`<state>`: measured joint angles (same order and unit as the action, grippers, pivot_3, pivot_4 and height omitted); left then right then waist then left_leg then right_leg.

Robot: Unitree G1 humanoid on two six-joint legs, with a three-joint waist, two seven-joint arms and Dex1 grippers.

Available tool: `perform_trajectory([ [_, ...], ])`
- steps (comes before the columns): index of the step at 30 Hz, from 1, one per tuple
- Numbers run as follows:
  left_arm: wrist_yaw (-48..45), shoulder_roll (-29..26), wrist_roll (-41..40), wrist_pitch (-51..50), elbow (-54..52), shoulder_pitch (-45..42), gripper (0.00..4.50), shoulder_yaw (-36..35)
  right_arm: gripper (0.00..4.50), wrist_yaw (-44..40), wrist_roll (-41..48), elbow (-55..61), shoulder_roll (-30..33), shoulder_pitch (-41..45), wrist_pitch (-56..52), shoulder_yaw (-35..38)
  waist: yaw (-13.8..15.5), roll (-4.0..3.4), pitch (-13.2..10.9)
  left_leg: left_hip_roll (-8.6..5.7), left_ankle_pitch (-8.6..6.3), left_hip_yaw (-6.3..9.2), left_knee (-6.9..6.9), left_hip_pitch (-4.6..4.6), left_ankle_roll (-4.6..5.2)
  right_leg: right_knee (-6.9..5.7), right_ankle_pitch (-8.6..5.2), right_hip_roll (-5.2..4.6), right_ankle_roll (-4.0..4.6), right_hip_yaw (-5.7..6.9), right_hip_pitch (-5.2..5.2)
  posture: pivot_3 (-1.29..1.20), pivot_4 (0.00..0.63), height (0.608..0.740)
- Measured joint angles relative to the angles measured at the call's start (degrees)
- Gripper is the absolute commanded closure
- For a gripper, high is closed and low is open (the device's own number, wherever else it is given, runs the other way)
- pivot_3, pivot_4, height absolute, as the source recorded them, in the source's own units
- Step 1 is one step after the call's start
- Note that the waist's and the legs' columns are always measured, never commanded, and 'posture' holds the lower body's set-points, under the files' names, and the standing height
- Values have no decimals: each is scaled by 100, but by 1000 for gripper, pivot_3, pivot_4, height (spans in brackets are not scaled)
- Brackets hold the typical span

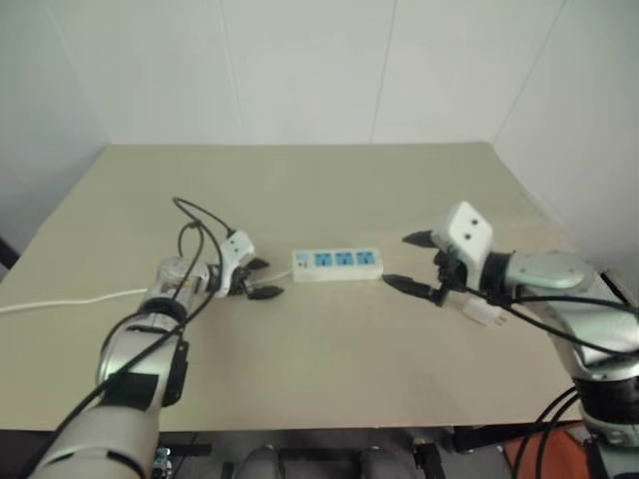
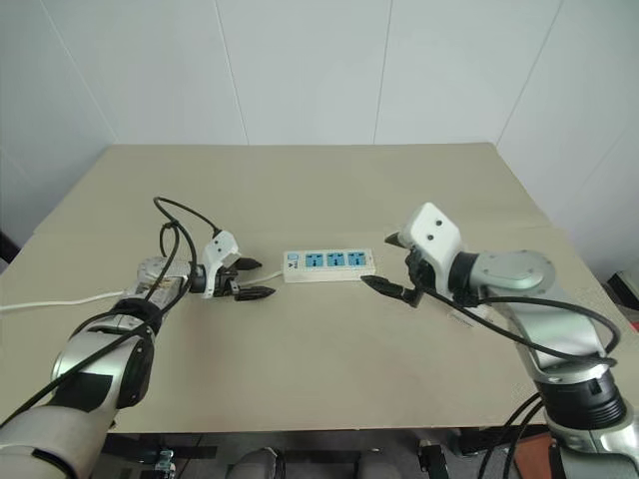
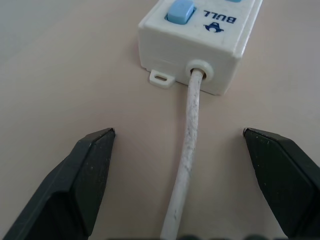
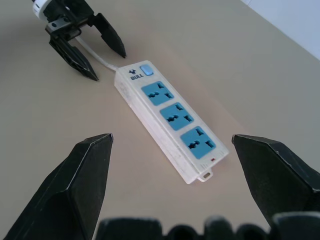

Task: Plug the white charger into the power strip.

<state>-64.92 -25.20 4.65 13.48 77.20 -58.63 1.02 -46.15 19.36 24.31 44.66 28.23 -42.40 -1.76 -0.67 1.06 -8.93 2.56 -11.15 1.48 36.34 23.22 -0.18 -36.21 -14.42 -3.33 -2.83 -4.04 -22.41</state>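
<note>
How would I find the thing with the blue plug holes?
Look at the middle of the wide beige wooden table. Between the two open black-fingered grippers, left and right, lies a long white plastic power strip. It alone has three blue socket faces in a row, and a thin white cord leaves one end.

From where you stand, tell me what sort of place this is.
Probably a bare robot test room or lab corner, not a home. A plain beige table stands against blank white walls, and it carries just a power strip and a white charger, laid out for a plugging exercise.
</note>
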Motion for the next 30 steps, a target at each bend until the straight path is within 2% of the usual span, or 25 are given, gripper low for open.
perform_trajectory([
  [2,169,51,-1,-74,0,0,955,-38,0,90,-4,42,-33,6,-84,-2,6,0,0,0,0,1,4,-2,0,0,0,0,-1,1,5,0,150,740],
  [6,359,113,-22,-253,0,0,2276,-204,0,179,-15,69,-45,6,-181,-56,1,0,0,-1,0,1,5,-2,0,2,1,-1,-2,1,6,0,150,740],
  [13,190,163,-14,-376,-13,0,4488,-263,0,295,-30,65,-84,22,-194,-206,-2,0,0,-1,0,1,4,-3,0,3,1,-1,-2,1,6,0,150,740],
  [20,-98,75,-2,-183,-17,13,4488,-231,0,349,-103,24,-218,80,-193,-358,-13,0,0,0,0,2,3,-1,0,2,1,1,-2,0,3,0,150,740],
  [24,-1051,-118,-202,13,-339,216,4488,-266,0,392,-135,24,-298,58,-190,-423,-16,0,0,1,0,1,-5,10,0,10,2,0,0,1,-6,0,150,740],
  [26,-1448,-213,-395,-57,-963,485,4488,-291,0,419,-173,23,-330,12,-173,-433,-18,0,0,2,0,1,-10,11,0,10,2,0,0,1,-8,0,150,740],
  [30,-1552,-351,-839,-1203,-3266,1567,4488,-298,0,446,-234,-17,-404,-62,-156,-471,-31,0,0,6,0,1,-13,9,0,6,3,-1,1,0,-8,0,150,740],
])
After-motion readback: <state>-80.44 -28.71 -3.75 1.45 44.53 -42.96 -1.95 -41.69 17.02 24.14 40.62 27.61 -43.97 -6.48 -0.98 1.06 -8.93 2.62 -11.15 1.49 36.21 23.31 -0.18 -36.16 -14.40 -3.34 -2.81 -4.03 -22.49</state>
